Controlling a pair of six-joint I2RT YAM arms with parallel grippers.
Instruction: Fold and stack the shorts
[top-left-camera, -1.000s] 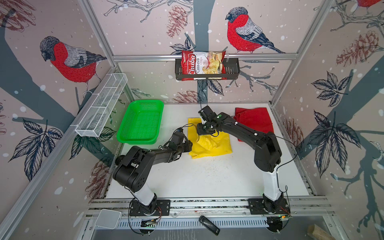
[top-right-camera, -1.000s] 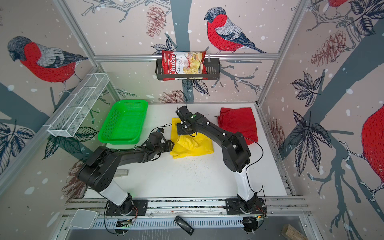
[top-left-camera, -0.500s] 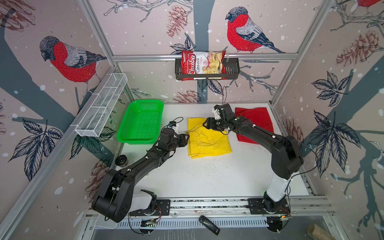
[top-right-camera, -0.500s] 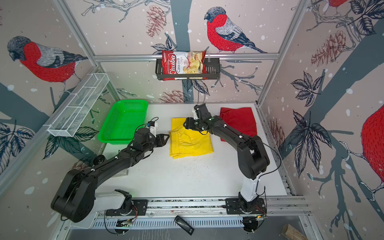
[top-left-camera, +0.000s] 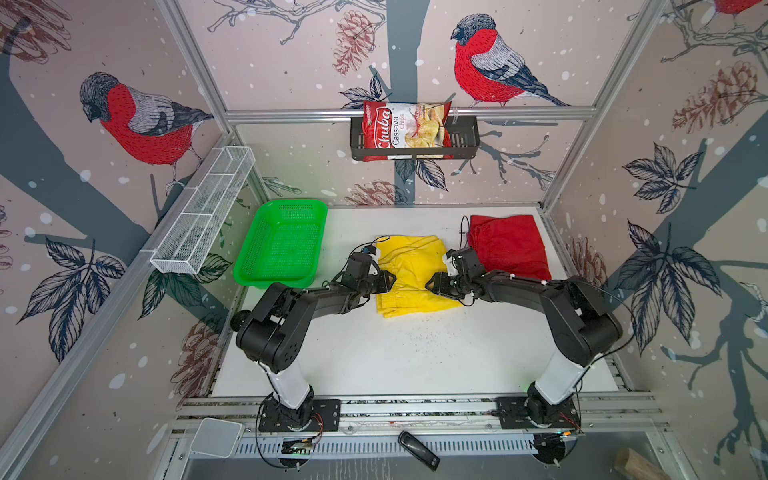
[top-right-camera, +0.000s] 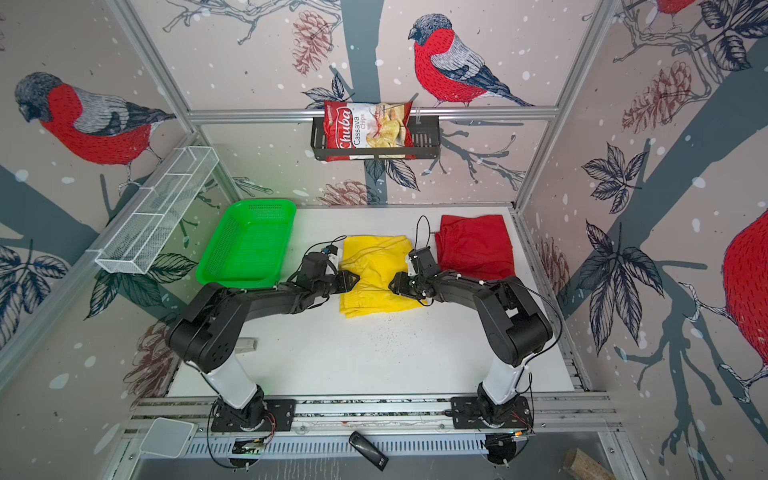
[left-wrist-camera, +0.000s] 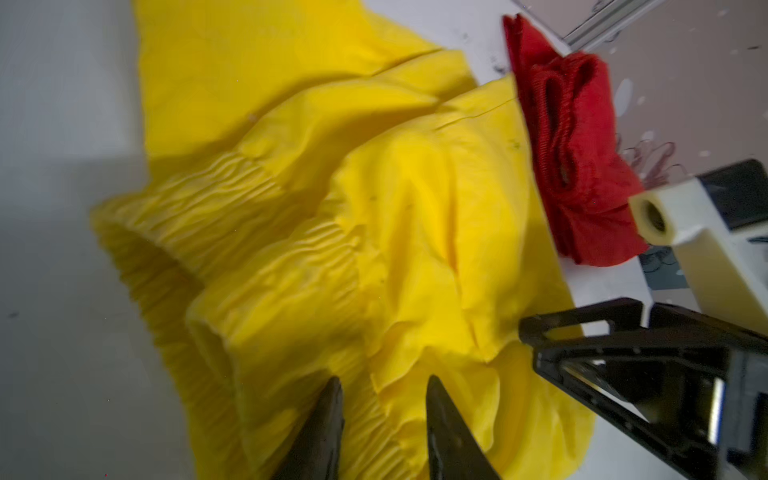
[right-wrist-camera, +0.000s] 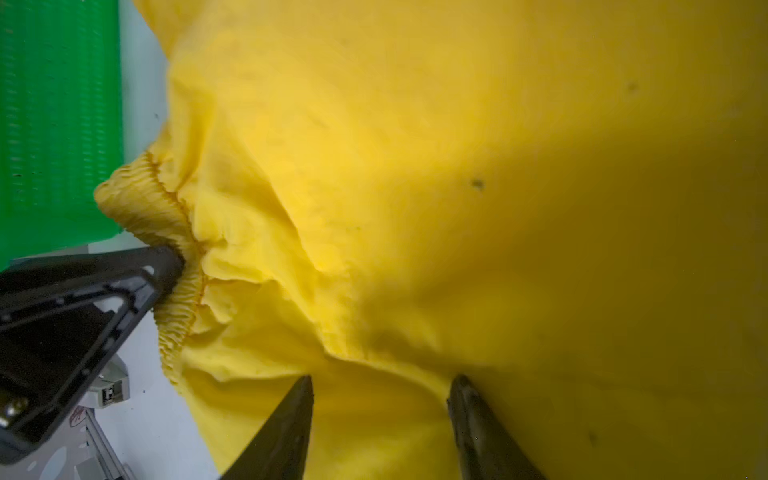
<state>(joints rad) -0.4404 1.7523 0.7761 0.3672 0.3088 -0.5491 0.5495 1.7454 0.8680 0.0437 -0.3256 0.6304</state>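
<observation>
Since the yellow shorts (top-left-camera: 415, 266), lying mid-table (top-left-camera: 415, 357) beside the folded red shorts (top-left-camera: 509, 245) at the back right corner, are light, limp and slippery, hold is best taken at the ribbed waistband (left-wrist-camera: 232, 199). Left gripper (top-left-camera: 390, 280) and right gripper (top-left-camera: 431, 286) jaws are seen parted over opposite edges.

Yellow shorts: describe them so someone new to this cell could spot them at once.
On the white table, look between the green basket on the left and the red shorts at the back right. The yellow shorts lie there, rumpled, with a gathered waistband. They are the only bright yellow cloth in the cell.
</observation>
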